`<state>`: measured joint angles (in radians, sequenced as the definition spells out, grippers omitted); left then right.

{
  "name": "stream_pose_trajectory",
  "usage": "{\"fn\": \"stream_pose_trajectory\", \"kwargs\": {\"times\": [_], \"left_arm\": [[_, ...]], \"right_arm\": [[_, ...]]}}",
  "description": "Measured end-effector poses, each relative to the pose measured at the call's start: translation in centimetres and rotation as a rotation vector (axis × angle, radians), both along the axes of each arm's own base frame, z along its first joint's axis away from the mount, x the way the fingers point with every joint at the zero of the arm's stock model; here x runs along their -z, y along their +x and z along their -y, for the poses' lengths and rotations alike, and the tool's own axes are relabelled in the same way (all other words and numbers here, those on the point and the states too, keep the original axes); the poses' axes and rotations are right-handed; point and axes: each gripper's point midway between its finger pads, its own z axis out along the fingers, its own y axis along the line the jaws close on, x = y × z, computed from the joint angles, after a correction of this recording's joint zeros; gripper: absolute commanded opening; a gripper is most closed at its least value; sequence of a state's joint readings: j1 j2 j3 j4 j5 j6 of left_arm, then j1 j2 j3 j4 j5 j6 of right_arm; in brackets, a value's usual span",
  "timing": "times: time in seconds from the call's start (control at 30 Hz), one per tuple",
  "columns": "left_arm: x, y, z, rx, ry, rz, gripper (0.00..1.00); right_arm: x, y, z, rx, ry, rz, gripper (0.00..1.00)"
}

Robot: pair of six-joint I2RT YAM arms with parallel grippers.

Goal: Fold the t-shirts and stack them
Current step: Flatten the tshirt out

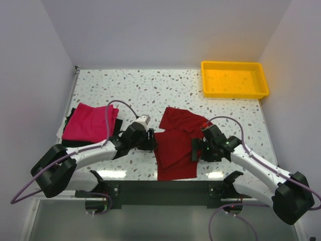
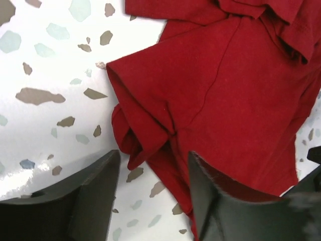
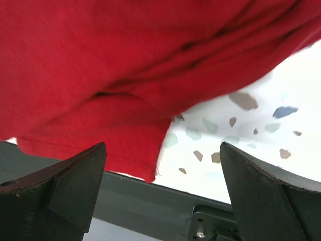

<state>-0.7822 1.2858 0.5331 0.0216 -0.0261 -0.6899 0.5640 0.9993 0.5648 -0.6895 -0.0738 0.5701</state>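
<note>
Magenta-pink folded t-shirt (image 1: 89, 122) lies far left, well apart. Left gripper (image 1: 149, 140), jaws half open, faces the bunched left edge of the crimson t-shirt (image 1: 174, 150), whose long axis runs far-to-near between both grippers. Right gripper (image 1: 196, 149), fully open, probably straddles its near right corner.

White arms (image 1: 93, 150), black joints (image 1: 52, 170), lilac cables (image 1: 120, 102).

Crimson shirt (image 1: 175, 148), magenta shirt (image 1: 89, 122), yellow tray (image 1: 234, 92)

Bright, even light is washing the speckled surface (image 2: 30, 150) with glare; the near jaws are perhaps blurring slightly.
</note>
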Motion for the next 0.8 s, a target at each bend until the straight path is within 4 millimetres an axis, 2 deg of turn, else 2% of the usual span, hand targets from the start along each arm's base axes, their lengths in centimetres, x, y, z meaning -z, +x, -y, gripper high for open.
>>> {"fn": "stream_pose_trajectory", "kwargs": {"times": [0.07, 0.13, 0.2, 0.23, 0.37, 0.53, 0.57, 0.63, 0.67, 0.77, 0.8], "left_arm": [[0.2, 0.2, 0.3, 0.001, 0.0, 0.0, 0.42], [0.3, 0.5, 0.5, 0.007, 0.008, 0.0, 0.33], [0.4, 0.7, 0.7, 0.013, 0.013, 0.001, 0.05], [0.4, 0.8, 0.8, 0.017, 0.015, 0.003, 0.0], [0.4, 1.0, 0.8, 0.021, 0.021, 0.013, 0.0], [-1.2, 1.9, 0.3, -0.021, 0.015, 0.074, 0.0], [-1.9, 2.2, 0.1, -0.035, 0.011, 0.098, 0.0], [-3.6, 3.0, -0.2, -0.07, -0.001, 0.153, 0.0], [-4.3, 3.3, -0.4, -0.085, -0.004, 0.174, 0.0], [-6.6, 4.6, -1.1, -0.147, -0.008, 0.246, 0.0], [-7.1, 4.8, -1.4, -0.166, -0.003, 0.259, 0.0]], "right_arm": [[0.6, -0.9, 0.0, -0.005, -0.004, -0.029, 0.99], [1.0, -1.8, -0.2, -0.018, 0.0, -0.058, 0.99], [1.3, -2.5, -0.4, -0.029, -0.001, -0.078, 0.99], [1.4, -2.9, -0.5, -0.038, -0.001, -0.088, 0.98], [1.7, -4.0, -1.2, -0.073, -0.002, -0.115, 0.96], [2.8, -5.3, -1.4, -0.128, -0.066, -0.162, 0.8], [2.9, -5.4, -1.5, -0.134, -0.078, -0.167, 0.71], [3.1, -5.4, -1.5, -0.144, -0.11, -0.169, 0.58], [3.2, -5.4, -1.5, -0.146, -0.122, -0.17, 0.41], [3.7, -5.2, -1.2, -0.149, -0.167, -0.167, 0.0], [3.7, -5.2, -1.3, -0.144, -0.172, -0.167, 0.0]]}}
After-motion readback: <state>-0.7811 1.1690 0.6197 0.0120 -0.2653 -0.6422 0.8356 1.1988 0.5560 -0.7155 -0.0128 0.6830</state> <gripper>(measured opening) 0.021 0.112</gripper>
